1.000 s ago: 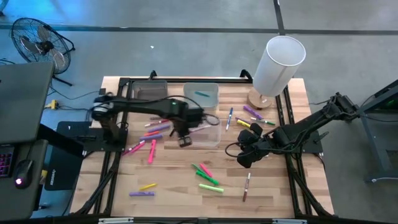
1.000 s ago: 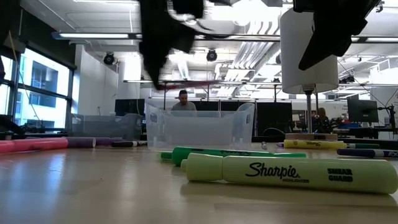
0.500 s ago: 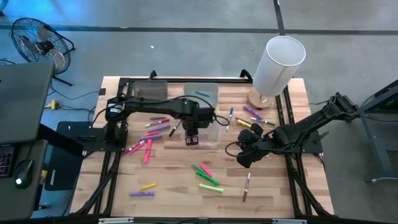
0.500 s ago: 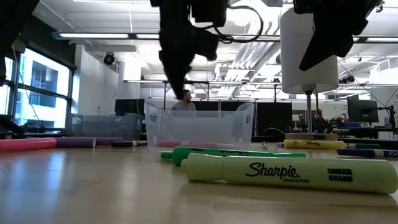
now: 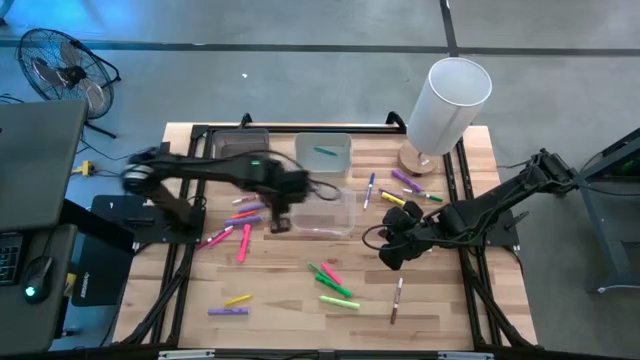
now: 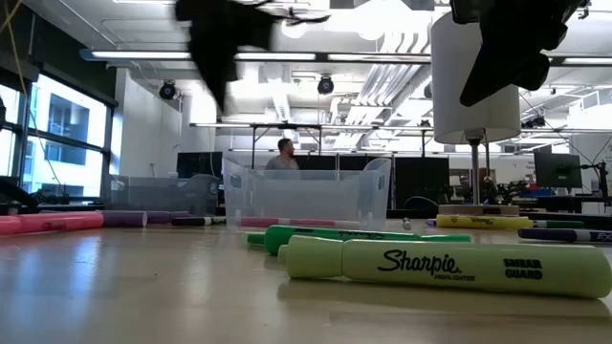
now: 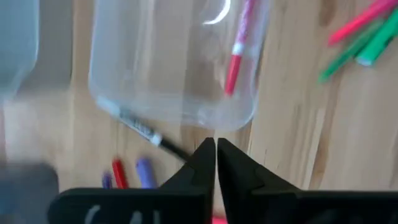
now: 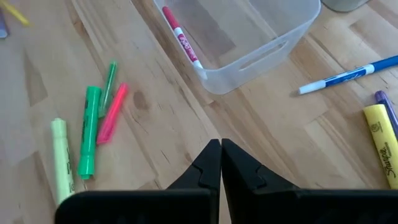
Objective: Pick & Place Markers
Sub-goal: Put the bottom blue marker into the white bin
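We see the left arm stretched across the table [image 5: 200, 300], its left gripper [image 5: 279, 222] pinched closed and empty beside the clear bin [image 5: 345, 226]; half a second ago it hung over that bin. A red marker [image 7: 239, 42] lies inside the bin. The right gripper [image 5: 388, 252], also closed on nothing, hovers near the green markers [image 5: 335, 284], unchanged.

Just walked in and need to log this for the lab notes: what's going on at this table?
Two robot arms are sorting scattered markers into bins. The left gripper is shut and empty, just outside the clear bin, which holds a red-capped marker. The right gripper, also shut and empty, waits over the table's right side. Many markers lie loose, such as the green ones near the front.
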{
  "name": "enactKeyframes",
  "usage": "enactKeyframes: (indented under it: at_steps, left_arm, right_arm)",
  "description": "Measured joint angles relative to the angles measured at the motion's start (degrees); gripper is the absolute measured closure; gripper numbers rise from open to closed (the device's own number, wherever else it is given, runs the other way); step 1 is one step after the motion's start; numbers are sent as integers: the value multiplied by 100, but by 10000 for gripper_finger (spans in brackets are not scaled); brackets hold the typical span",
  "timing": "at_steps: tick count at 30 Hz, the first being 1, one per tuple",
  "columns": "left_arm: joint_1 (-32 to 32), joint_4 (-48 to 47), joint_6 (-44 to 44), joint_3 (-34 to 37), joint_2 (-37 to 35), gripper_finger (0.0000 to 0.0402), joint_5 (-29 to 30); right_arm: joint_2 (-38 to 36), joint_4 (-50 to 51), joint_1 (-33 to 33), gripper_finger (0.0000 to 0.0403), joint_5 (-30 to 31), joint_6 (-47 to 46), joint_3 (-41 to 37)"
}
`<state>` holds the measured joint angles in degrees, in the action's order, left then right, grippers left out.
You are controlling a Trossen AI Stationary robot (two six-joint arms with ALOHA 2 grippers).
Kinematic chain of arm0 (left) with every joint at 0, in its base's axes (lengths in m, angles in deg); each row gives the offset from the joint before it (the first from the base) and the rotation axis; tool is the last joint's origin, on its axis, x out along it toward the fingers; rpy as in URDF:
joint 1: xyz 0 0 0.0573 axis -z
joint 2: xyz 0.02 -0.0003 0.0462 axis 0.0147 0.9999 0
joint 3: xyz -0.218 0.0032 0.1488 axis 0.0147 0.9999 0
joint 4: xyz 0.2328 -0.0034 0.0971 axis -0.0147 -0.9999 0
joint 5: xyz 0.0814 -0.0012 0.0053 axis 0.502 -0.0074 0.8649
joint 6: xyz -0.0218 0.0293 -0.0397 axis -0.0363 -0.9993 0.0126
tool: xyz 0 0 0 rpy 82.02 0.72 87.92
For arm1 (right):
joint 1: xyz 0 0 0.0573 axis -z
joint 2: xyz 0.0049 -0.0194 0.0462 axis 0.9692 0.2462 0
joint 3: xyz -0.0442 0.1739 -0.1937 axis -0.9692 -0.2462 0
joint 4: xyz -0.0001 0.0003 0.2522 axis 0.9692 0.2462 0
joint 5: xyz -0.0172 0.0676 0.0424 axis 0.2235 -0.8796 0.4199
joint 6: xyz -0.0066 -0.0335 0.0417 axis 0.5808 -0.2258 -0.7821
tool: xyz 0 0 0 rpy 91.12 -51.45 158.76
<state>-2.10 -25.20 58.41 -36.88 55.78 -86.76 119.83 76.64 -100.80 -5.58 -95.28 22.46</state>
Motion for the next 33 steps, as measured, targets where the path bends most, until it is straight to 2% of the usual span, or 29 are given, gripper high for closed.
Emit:
enactKeyframes:
  at_steps: [3,5,7,10,12,14,17,19,21,29,33]
  left_arm:
    - [115,1038,512,974,-890,390,-81]
    - [286,1231,811,1630,-1556,397,-101]
    - [514,2008,1084,2120,-2087,399,-45]
    - [922,2364,1506,2899,-2838,400,305]
    - [1177,3071,1736,3258,-3215,400,574]
    - [1423,3090,1971,3677,-3547,400,807]
    - [1706,3671,2222,4050,-3825,401,921]
    - [1876,3497,2436,4291,-3908,401,956]
    - [1997,3842,2541,4375,-3898,401,960]
    - [2155,3878,2480,4447,-3702,401,948]
    - [2153,3979,2501,4448,-3609,401,924]
  right_arm:
    - [0,-48,2,398,-20,31,0]
    - [0,-72,2,399,-22,33,0]
    - [0,-95,2,401,-20,37,0]
    - [-2,-157,2,401,-25,47,0]
    - [0,-196,2,400,3,47,0]
    - [0,-244,4,399,70,48,0]
    - [9,-285,18,401,163,53,0]
    - [9,-293,41,402,137,91,0]
    - [9,-163,49,402,52,96,9]
    - [24,1359,220,402,-1098,-728,15]
    - [46,1930,219,399,-1386,-747,7]
